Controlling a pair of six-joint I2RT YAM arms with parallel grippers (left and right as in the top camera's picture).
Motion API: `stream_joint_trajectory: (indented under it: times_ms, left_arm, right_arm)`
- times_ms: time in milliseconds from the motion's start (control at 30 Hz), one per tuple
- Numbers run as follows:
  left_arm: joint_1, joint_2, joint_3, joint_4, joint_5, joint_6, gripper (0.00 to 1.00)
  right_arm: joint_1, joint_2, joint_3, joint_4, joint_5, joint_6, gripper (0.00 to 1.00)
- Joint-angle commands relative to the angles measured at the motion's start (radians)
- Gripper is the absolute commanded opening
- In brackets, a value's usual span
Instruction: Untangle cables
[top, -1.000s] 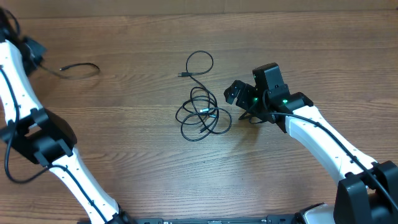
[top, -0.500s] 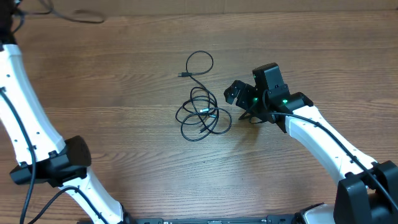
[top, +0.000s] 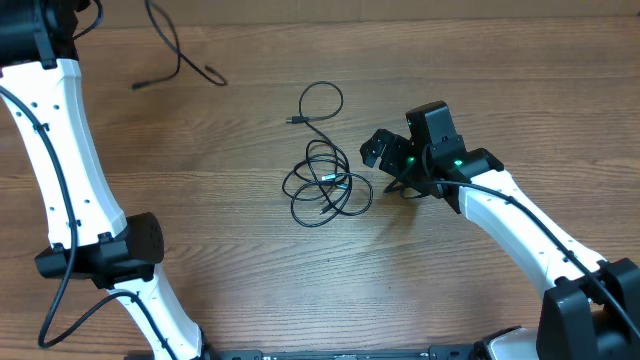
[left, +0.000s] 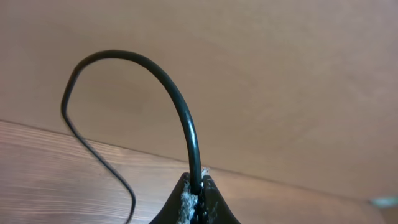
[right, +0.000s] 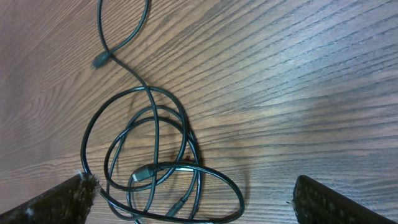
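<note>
Our left arm (top: 70, 150) swings up toward 11 o'clock, left end effector (left: 198, 198) clamped on single cable (left: 180, 106). We see tangled cables (top: 325, 185) mid-bench (top: 200, 250); right end effector (top: 386, 168) wide open, empty, at their 3 o'clock.

Showing black on the cables (top: 330, 181), brown wood grain on the surface (top: 250, 285), white with black on the arms (top: 520, 226).

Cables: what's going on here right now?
The left gripper is shut on one cable, held up over the far-left corner of the table, with the rest of it hanging loose. The other cables lie in a tangled bundle mid-table. The right gripper is open just to the right of that bundle, gripping nothing.
</note>
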Motion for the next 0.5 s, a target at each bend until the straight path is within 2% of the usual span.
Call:
stream_joint_trajectory:
  times_ms: [0, 200, 467]
  left_arm:
    - [-0.005, 0.053, 0.002, 0.030, 0.131, 0.041, 0.04]
    - [0.013, 0.145, 0.002, 0.049, 0.141, -0.013, 0.04]
    - [0.060, 0.295, 0.002, 0.262, 0.301, -0.020, 0.04]
  right_arm:
    - [0.002, 0.002, 0.003, 0.005, 0.010, -0.006, 1.00]
    - [0.002, 0.002, 0.003, 0.005, 0.010, -0.006, 1.00]
    - [0.002, 0.002, 0.003, 0.005, 0.010, -0.006, 1.00]
